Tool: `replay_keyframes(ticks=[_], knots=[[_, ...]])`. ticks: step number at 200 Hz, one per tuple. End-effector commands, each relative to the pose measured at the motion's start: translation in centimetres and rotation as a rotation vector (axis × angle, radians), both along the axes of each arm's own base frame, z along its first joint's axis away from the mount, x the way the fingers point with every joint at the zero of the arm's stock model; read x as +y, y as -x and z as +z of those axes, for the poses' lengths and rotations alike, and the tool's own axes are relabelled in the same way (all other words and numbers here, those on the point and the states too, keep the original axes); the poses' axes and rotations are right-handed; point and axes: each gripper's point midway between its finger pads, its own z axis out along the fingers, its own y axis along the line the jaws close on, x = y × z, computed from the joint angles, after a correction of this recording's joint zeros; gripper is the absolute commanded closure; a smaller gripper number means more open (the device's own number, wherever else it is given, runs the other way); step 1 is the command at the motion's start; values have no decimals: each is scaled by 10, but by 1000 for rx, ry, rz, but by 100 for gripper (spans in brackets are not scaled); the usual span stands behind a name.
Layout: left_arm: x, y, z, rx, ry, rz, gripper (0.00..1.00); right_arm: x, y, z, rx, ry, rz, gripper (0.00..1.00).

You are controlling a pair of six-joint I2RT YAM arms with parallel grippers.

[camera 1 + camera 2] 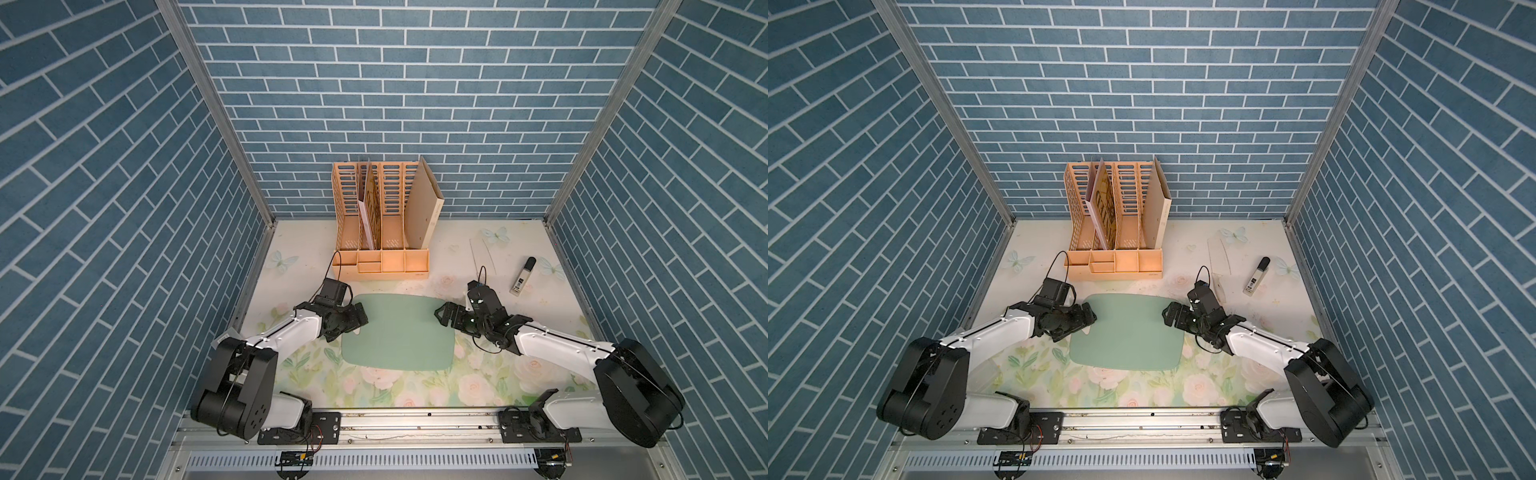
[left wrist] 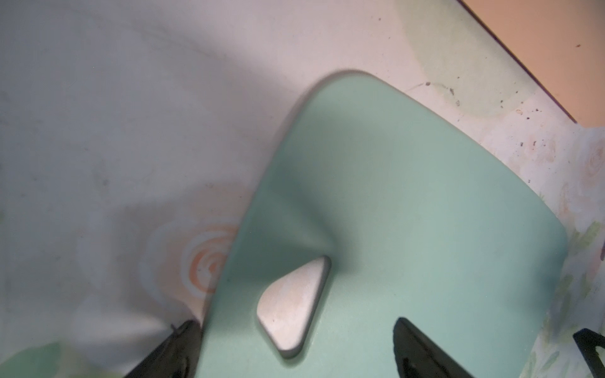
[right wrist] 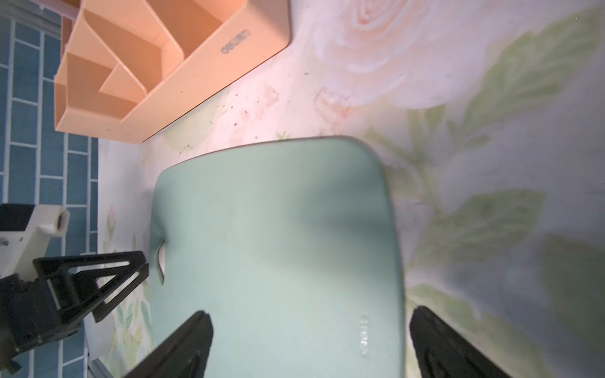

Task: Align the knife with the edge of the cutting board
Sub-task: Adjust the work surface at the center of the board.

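Note:
The pale-green cutting board (image 1: 401, 332) (image 1: 1129, 332) lies flat in the middle of the floral mat. Its triangular hole (image 2: 294, 304) is by the left short edge. My left gripper (image 1: 357, 322) (image 2: 294, 322) hangs open low over that edge, one finger off the board (image 2: 409, 212) and one over it. My right gripper (image 1: 442, 316) (image 3: 309, 311) stands open over the opposite short edge of the board (image 3: 278, 212), holding nothing. The knife is beyond my right gripper. A pale flat piece (image 3: 98, 340) pokes out beneath my left arm; I cannot tell what it is.
A peach file organizer (image 1: 382, 224) stands behind the board with folders in it. A white tube with a black cap (image 1: 523, 276) and the knife lie at the back right. Blue brick walls close in three sides.

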Motion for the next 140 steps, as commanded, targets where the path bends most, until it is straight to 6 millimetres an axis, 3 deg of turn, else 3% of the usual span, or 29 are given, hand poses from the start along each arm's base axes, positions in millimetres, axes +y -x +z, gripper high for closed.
replay_keyframes(ticks=[1, 63, 140], knots=[[0, 23, -16, 78, 6, -6, 6, -17, 5, -17, 20, 75, 14, 2], [-19, 34, -23, 86, 56, -35, 6, -8, 13, -38, 77, 37, 58, 3], [-35, 15, -22, 84, 42, -52, 6, 7, -15, -35, 57, 55, 77, 2]])
